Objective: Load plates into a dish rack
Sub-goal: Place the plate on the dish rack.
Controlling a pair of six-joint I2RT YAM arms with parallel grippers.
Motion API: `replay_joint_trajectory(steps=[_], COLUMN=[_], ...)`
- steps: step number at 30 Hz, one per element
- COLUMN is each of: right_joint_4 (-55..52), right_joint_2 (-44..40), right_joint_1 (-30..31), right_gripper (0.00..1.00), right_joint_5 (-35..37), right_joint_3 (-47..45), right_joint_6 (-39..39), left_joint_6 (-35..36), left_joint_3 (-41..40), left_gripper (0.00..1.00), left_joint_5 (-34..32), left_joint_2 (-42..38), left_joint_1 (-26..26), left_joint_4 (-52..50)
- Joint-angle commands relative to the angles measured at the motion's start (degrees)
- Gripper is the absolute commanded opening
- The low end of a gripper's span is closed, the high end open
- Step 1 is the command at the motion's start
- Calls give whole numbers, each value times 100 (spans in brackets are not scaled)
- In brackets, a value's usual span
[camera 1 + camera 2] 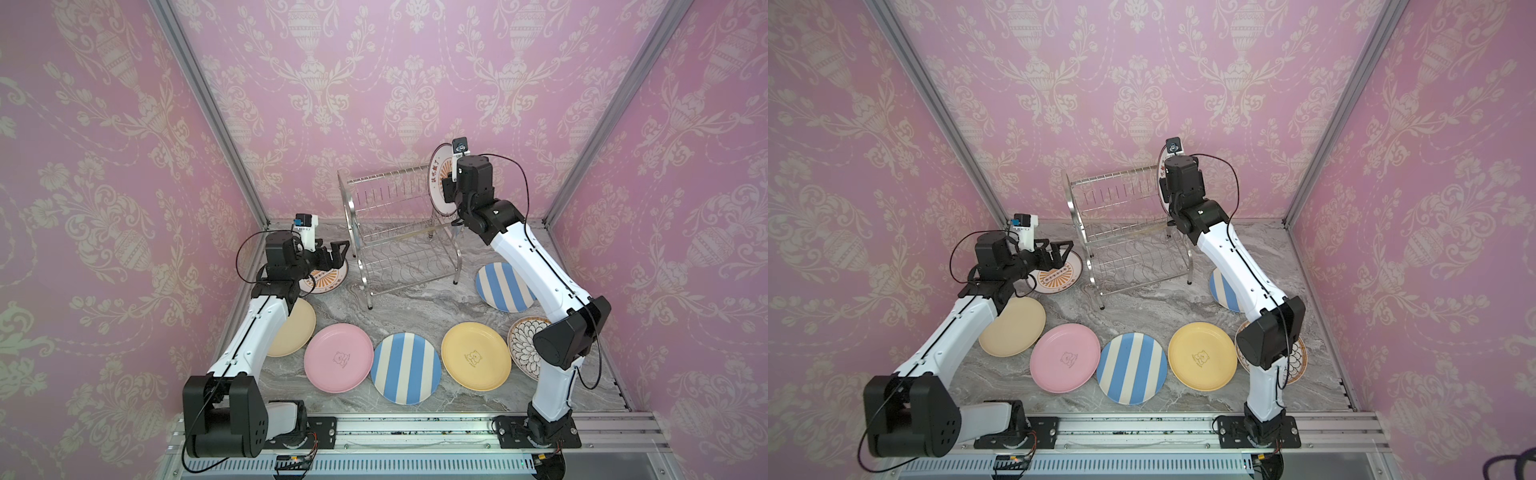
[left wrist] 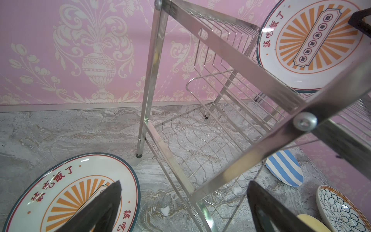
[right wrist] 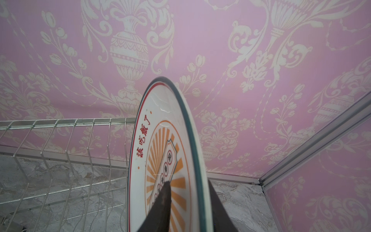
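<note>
The chrome dish rack (image 1: 395, 232) stands at the back middle of the table. A white plate with an orange sunburst (image 1: 437, 178) stands upright at the right end of its upper shelf. My right gripper (image 3: 187, 181) straddles that plate, one finger before its face and one behind the rim, with a gap showing on the face side. The other sunburst plate (image 1: 328, 279) lies flat left of the rack. My left gripper (image 1: 334, 259) hovers over it, wide open and empty, with the rack's near leg (image 2: 202, 209) between its fingers in the left wrist view.
Flat along the front lie a cream plate (image 1: 293, 328), a pink plate (image 1: 338, 357), a blue-striped plate (image 1: 405, 368), a yellow plate (image 1: 476, 355) and a black-petal plate (image 1: 523, 345). Another striped plate (image 1: 500, 286) lies right of the rack, partly under my right arm. Pink walls close three sides.
</note>
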Motion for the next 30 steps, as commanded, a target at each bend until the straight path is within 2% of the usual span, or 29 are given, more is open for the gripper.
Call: replay_joint_trajectory(steps=[1, 3, 6, 11, 20, 22, 27, 30], right_joint_4=[-97, -165, -173, -205, -492, -894, -2474, -2893], right_joint_2=[50, 70, 28, -205, -1464, -1831, -2607, -3184], right_joint_1=[-40, -22, 18, 54, 53, 64, 93, 157], right_gripper=[38, 43, 44, 57, 65, 67, 71, 72], right_joint_5=[43, 66, 128, 251, 127, -48, -1071, -1454], right_joint_3=[250, 379, 510, 533, -434, -615, -1039, -1806], right_joint_6=[-121, -190, -349, -471, -27, 201, 862, 1320], left_joint_6=[113, 114, 107, 119, 159, 148, 42, -8], left_joint_3=[156, 159, 167, 183, 362, 339, 254, 189], left_gripper=[99, 99, 99, 99, 99, 99, 99, 99], left_joint_5=[19, 28, 37, -40, -532, -593, -663, -668], left_joint_2=[-134, -142, -151, -217, -315, -389, -570, -772], left_joint_1=[47, 42, 43, 41, 41, 41, 33, 40], left_joint_4=[-94, -79, -72, -125, -564, -683, -1091, -1325])
